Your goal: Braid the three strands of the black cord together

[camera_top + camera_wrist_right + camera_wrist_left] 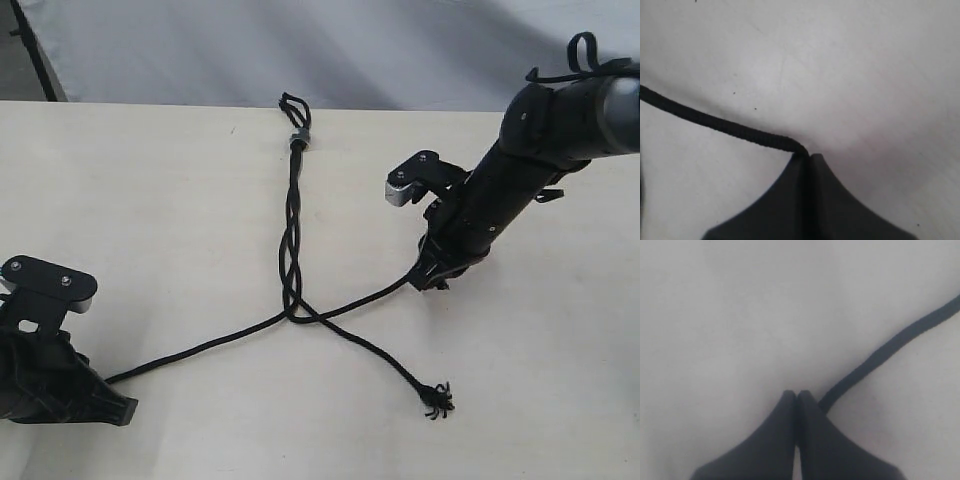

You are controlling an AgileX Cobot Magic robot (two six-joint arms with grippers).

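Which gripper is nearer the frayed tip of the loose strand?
Right. The right gripper sits close behind the frayed tip; the left gripper is far off to the side.

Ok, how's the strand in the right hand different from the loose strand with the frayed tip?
The held strand ends pinched in the shut right hand; the loose strand lies free on the table, no hand on it. The held strand's tip is hidden in the hand; the loose strand's frayed tip shows. Both are thin, matte black and leave the braid at the same crossing.
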